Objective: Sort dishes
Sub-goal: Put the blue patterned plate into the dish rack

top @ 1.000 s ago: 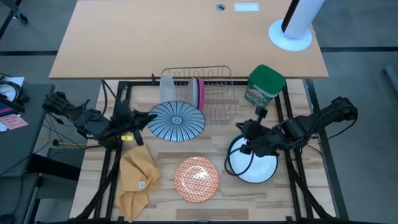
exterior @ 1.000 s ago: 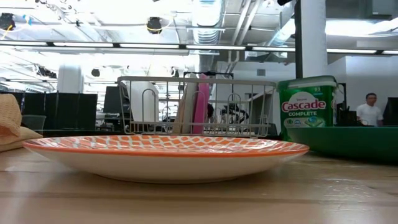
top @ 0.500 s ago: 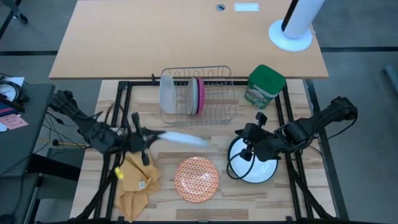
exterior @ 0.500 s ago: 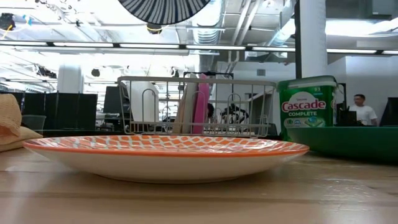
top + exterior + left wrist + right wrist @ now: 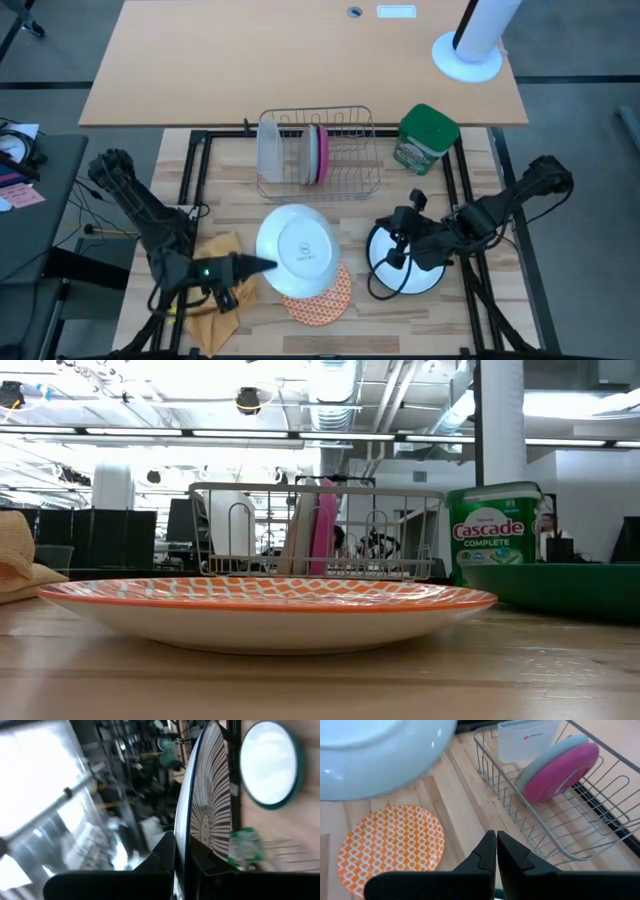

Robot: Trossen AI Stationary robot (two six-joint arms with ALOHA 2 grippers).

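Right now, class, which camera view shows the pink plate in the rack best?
The right wrist view: the pink plate shows clearly at its upper right, leaning against a grey plate in the wire rack. High view gives its thin edge; low view a narrow strip; left wrist view, nothing.

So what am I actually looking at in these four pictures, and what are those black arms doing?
It is a robot with two dark arms at a wooden table. One picture looks straight down on it, one looks level from table height, and two come from cameras on the wrists. The left gripper, jaws shut, holds a round plate by its rim above the orange-and-white patterned plate; from above you see its pale underside, and the left wrist camera shows its striped face. The right gripper, jaws shut, is over the white plate with a dark green rim. Behind stand a wire dish rack with a pink plate, and a green Cascade canister. A yellow cloth lies by the left arm.
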